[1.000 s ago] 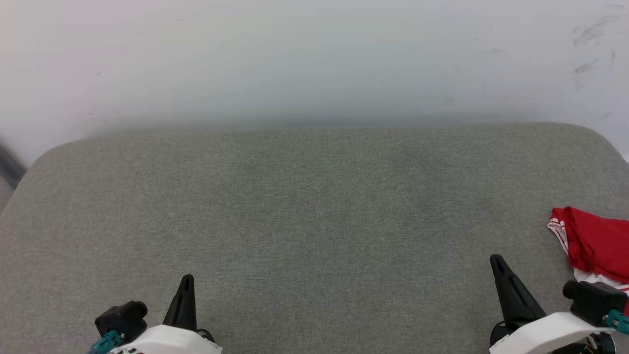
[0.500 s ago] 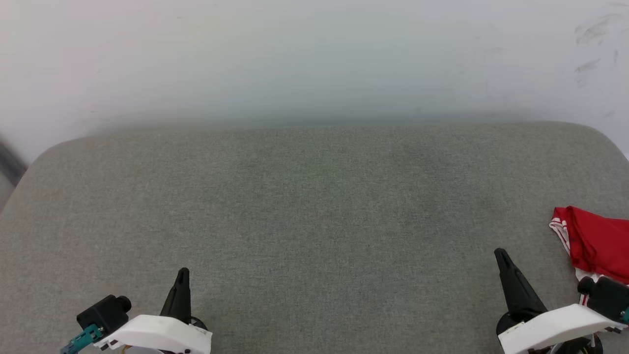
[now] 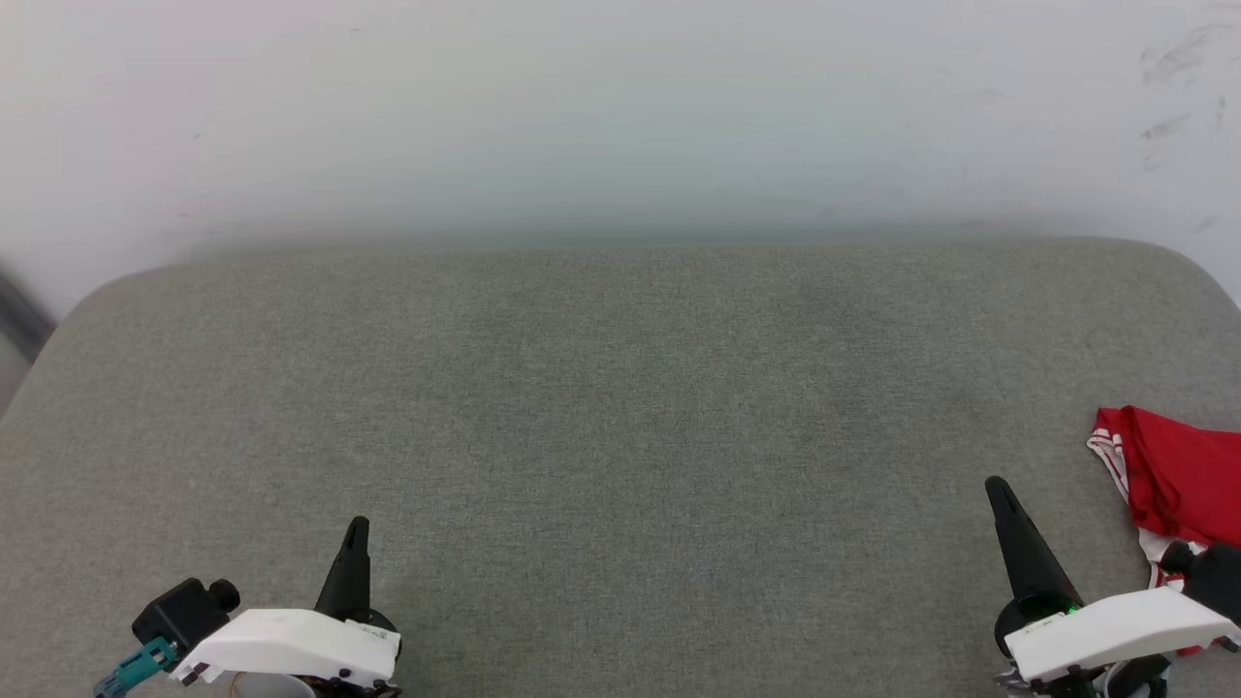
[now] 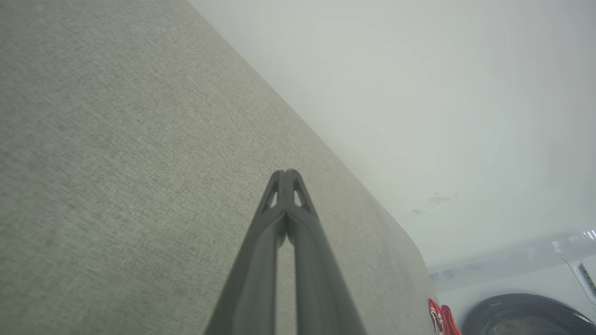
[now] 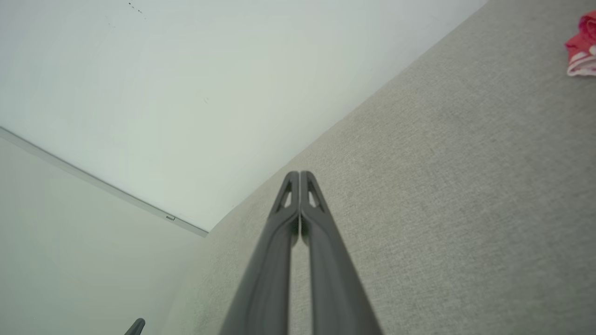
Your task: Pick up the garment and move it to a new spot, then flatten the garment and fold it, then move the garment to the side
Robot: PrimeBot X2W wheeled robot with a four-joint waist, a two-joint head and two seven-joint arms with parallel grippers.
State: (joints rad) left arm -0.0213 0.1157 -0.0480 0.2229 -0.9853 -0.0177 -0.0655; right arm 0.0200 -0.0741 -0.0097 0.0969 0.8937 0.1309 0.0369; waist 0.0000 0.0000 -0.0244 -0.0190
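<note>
The garment point(image 3: 1178, 480), red with white striped trim, lies bunched at the right edge of the grey cushioned surface point(image 3: 620, 417), partly cut off by the head view's border. A small red bit of the garment point(image 4: 442, 318) shows low in the left wrist view, and the garment point(image 5: 582, 46) also sits at the upper right of the right wrist view. My right gripper point(image 3: 996, 487) is shut and empty, just left of the garment and apart from it. At the lower left my left gripper point(image 3: 358, 526) is shut and empty, far from the garment.
A pale wall point(image 3: 620, 116) rises behind the surface's far edge. In the left wrist view a dark round opening of a white appliance point(image 4: 521, 316) sits beyond the surface's right end. The surface's corners are rounded.
Both arms have drifted outward and slightly forward; the left forearm has slid left and the right one right. The garment has stayed where it was.
</note>
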